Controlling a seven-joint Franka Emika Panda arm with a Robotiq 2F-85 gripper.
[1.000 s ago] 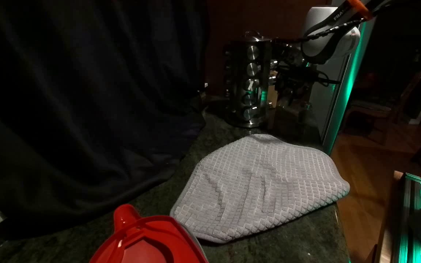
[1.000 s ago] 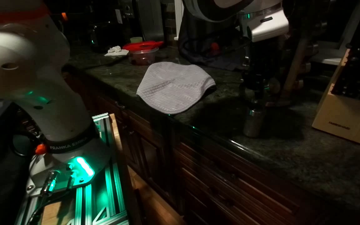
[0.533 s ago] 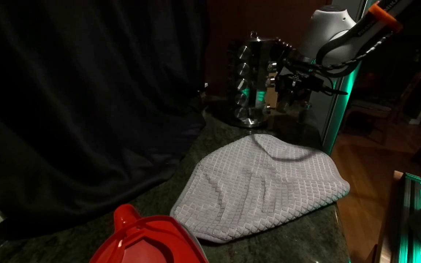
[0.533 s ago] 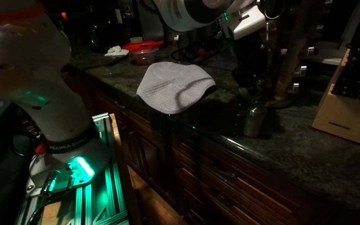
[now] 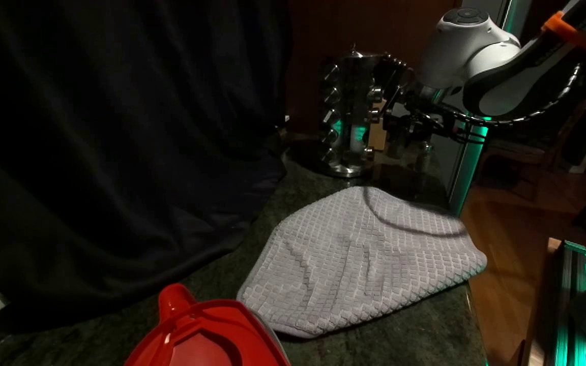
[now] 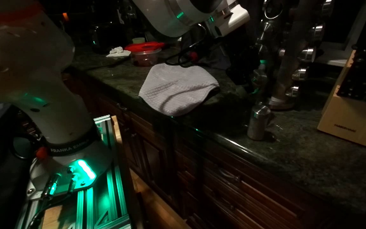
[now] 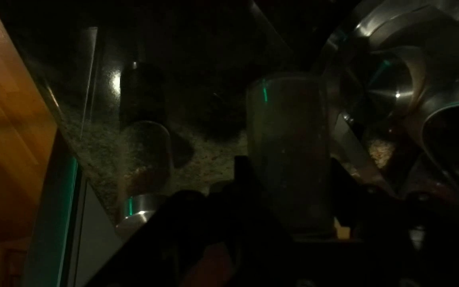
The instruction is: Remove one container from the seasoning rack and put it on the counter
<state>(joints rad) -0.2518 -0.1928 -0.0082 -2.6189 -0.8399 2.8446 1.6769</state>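
Grey-green counter (image 5: 394, 340): is bearing a pale cloth (image 5: 364, 264).
Seasoning rack (image 5: 350, 114): is standing at the cloth's twelve o'clock in an exterior view.
Gripper (image 7: 288, 163): is pinching a glass jar (image 7: 289, 115).
Lidded jar (image 7: 145, 175): is standing on the counter, wrist-view nine o'clock from the gripper.

glass jar (image 7: 289, 143) between fingers (image 7: 343, 193), above speckled counter (image 6: 310, 152), beside seasoning rack (image 5: 353, 122)

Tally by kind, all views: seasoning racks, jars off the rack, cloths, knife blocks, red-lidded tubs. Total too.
Seasoning rack: 1
Jars off the rack: 2 (standing jar on the counter; held jar between the fingers)
Cloth: 1
Knife block: 1
Red-lidded tub: 1
Total: 6
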